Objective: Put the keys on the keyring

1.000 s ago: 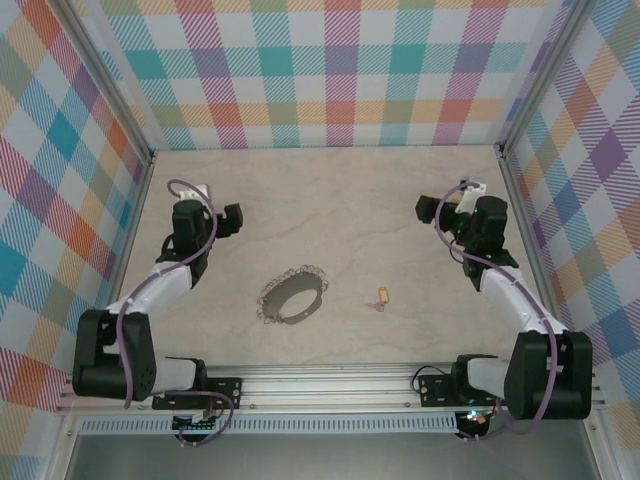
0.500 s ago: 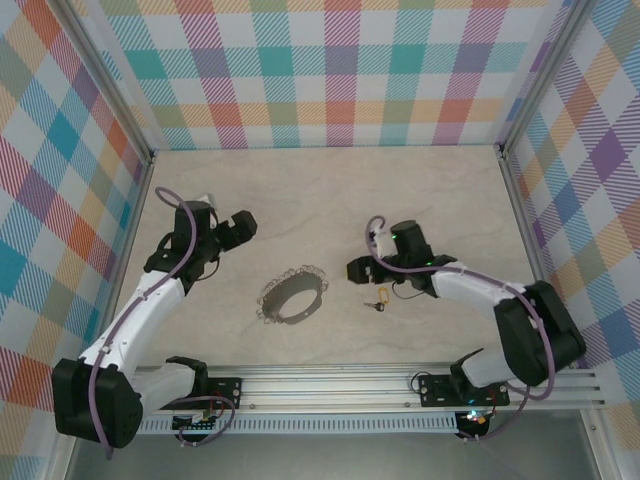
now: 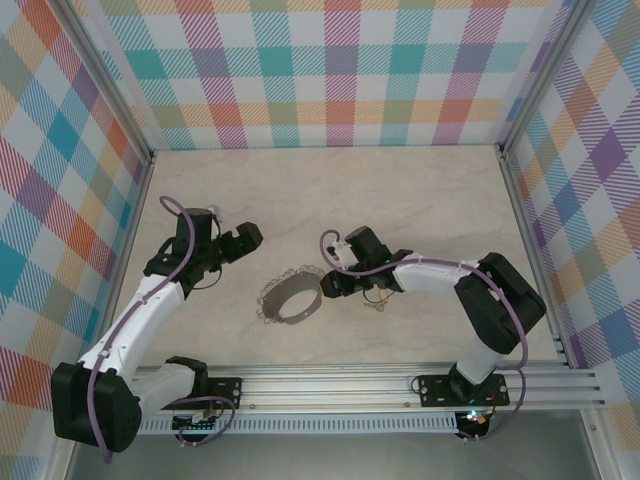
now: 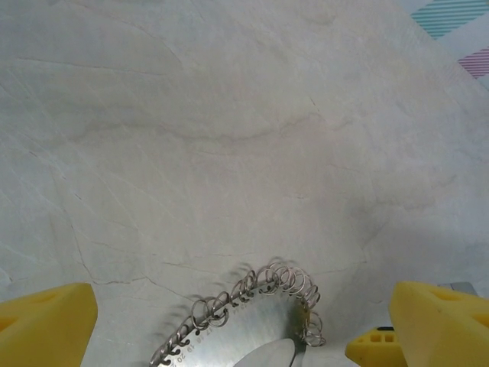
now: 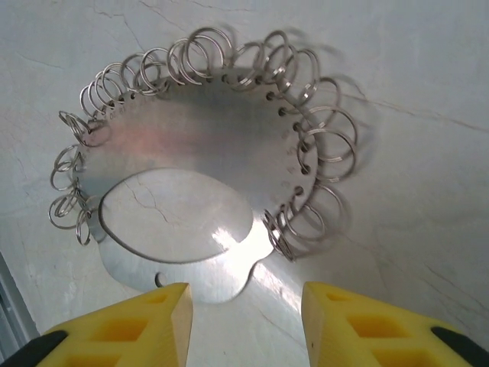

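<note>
The keyring (image 3: 283,286) is a flat silvery plate with an oval hole, edged by many small wire loops, lying mid-table. The brass-yellow key (image 3: 380,298) lies on the table just right of it, close under my right forearm. My right gripper (image 3: 326,283) hovers at the plate's right edge. In the right wrist view its yellow fingers (image 5: 153,317) stand apart, with the keyring plate (image 5: 199,138) just ahead and nothing between them. My left gripper (image 3: 250,238) hangs wide open up-left of the ring. In the left wrist view the keyring's looped edge (image 4: 229,344) lies low between its fingers (image 4: 46,325).
Checkered walls enclose the table (image 3: 330,190) on three sides. An aluminium rail (image 3: 330,380) runs along the near edge. A yellow finger of the right gripper (image 4: 374,348) pokes into the left wrist view at the ring's right side.
My right arm has swung in from the back right to the keyring's right edge, its jaws narrowing. My left gripper has reached a little toward the ring. Ring and key have not moved.
</note>
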Motion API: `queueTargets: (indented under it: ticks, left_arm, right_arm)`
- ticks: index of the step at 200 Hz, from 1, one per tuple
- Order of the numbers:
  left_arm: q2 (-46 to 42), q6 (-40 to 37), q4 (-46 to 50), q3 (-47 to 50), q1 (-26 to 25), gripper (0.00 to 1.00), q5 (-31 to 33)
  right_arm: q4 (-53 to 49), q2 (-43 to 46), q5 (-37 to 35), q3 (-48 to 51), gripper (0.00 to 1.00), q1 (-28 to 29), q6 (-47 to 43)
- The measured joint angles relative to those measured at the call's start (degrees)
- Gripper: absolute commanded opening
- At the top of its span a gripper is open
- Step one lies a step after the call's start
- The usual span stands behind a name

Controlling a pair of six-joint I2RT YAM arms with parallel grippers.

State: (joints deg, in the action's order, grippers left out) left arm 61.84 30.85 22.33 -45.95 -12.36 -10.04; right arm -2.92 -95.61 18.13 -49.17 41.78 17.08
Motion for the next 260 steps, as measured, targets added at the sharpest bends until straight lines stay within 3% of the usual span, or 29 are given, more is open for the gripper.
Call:
queueTargets:
  ticks: [134,224,235,249,260]
  left_arm:
    - [2.5,0.0,-1.7,0.0,-0.3,0.98,-2.1]
    - [3.4,0.0,-2.8,0.0,-0.3,0.98,-2.6]
    - [3.5,0.0,-3.0,0.0,-0.3,0.98,-2.6]
    - [3.5,0.0,-3.0,0.0,-0.3,0.98,-2.6]
    - [3.7,0.0,-3.0,0.0,-0.3,0.99,-2.6]
  right_arm:
    - [-1.5,-5.5,-1.9,-3.4,0.33,1.0,-0.2]
    - [-1.4,-7.0,-1.6,-3.8,0.12,1.0,0.1]
    - [-1.4,-7.0,-1.6,-3.8,0.13,1.0,0.0]
    - [-1.4,-7.0,-1.6,-3.8,0.24,1.0,0.2]
    - [-1.4,-7.0,-1.4,-3.8,0.26,1.0,0.1]
